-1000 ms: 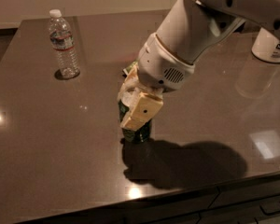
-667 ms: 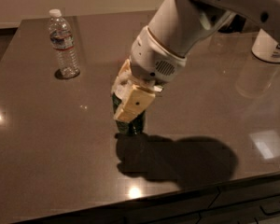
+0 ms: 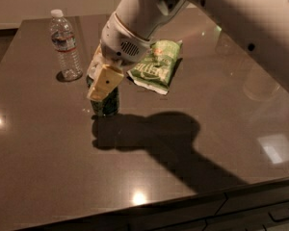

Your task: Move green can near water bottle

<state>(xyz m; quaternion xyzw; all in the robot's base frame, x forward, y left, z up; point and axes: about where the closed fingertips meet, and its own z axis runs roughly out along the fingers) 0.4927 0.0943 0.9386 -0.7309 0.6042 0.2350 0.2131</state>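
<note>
I am looking at the hand (image 3: 102, 80) hanging low over the left-middle of the desk (image 3: 48, 167), at the end of the arm (image 3: 149, 8) that is reaching in from the upper right. It is pinching the green can (image 3: 106, 105). One pale finger is lying across the front of the can's upper half, and only the dark lower body is showing beneath it. The can is standing upright, long axis vertical, directly under the hand. Its base is sitting at the desk surface or just above it, and I cannot tell which.

The relation I am steering by is can to water bottle (image 3: 66, 47). The bottle is standing upright up and to the left of the can, near but apart, with a strip of bare desk between them. The chip bag (image 3: 156, 64) is lying flat on the other side, behind and right of the hand.

I am judging the can to be close to its goal already. Any remaining shift should be short, up-left toward the bottle, stopping before the finger or can is nudging that light, tall bottle over.
</note>
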